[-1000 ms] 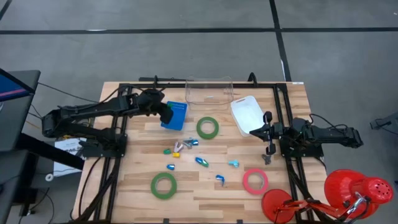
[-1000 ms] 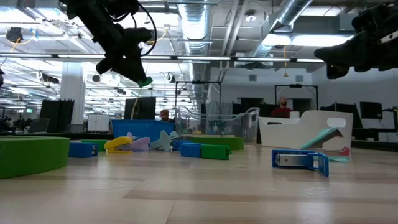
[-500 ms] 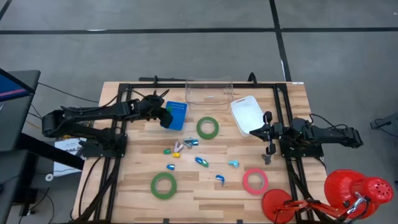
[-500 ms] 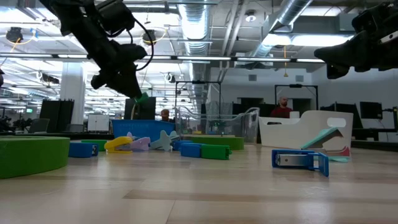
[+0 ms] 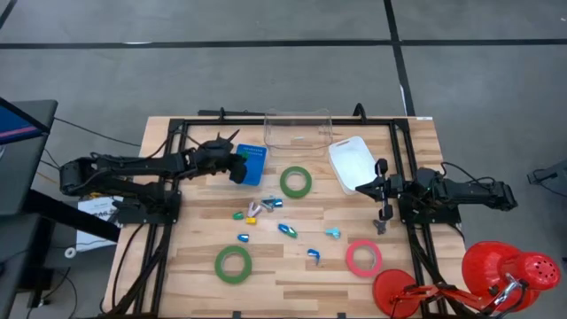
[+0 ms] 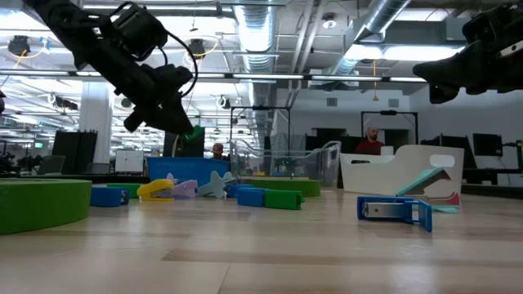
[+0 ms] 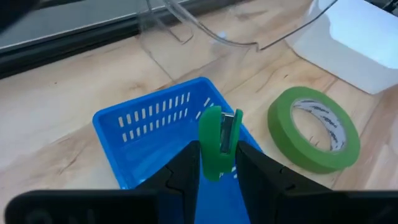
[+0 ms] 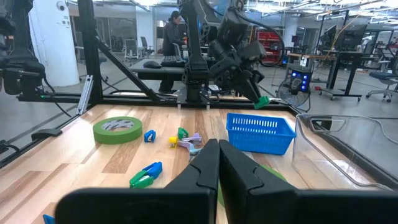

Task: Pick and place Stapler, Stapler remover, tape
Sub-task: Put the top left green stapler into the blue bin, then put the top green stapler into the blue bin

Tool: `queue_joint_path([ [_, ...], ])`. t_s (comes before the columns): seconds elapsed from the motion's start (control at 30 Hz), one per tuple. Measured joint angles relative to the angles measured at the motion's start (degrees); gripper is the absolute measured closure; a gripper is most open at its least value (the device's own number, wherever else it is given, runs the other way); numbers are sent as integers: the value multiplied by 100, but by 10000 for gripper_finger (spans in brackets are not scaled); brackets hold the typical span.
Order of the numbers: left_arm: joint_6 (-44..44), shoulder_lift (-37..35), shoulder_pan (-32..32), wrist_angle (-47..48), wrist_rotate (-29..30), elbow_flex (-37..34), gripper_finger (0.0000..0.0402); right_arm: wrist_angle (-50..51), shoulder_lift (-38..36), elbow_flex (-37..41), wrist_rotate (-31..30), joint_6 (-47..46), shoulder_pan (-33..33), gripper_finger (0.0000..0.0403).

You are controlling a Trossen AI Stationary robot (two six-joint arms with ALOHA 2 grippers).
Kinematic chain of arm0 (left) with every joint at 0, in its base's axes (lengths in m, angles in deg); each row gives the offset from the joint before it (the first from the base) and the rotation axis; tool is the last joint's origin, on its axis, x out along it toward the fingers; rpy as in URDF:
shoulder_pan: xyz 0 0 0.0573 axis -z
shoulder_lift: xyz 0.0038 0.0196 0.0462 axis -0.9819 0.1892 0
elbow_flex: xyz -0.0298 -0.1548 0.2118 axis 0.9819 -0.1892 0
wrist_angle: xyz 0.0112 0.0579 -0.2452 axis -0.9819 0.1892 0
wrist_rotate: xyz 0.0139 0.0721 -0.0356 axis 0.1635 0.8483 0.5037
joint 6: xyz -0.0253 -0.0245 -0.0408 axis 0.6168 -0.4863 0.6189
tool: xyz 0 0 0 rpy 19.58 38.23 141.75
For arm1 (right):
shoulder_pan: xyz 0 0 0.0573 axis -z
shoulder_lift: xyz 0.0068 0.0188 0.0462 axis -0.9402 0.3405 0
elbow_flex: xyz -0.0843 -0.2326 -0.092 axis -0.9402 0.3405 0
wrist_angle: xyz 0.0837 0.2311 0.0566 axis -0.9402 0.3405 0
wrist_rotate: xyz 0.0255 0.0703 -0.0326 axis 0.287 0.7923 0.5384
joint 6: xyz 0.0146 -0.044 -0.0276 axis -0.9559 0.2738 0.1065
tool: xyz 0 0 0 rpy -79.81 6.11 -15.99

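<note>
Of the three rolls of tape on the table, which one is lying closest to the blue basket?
The green roll just beside the blue basket. The other green roll and the pinkish-red roll lie far off, near the table's front edge.

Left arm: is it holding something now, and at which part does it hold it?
Yes. The left tool grips a small green stapler by its lower end, above the blue basket. The right tool is shut and holds nothing.
</note>
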Motion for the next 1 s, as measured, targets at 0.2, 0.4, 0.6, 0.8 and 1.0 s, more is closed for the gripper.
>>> queue_joint_path([
  [0.2,0,2,0,-87,0,-51,309,0,1,-2,0,-1,0,402],
  [0.4,0,2,0,-117,0,-51,309,0,1,0,0,-2,0,402],
  [0.6,0,2,0,-133,0,-51,303,0,1,-1,0,-1,1,402],
  [0.8,0,2,0,-139,0,-49,249,0,2,-2,0,-2,0,402],
  [1.0,0,2,2,-160,0,-42,195,0,1,-2,0,0,0,402],
])
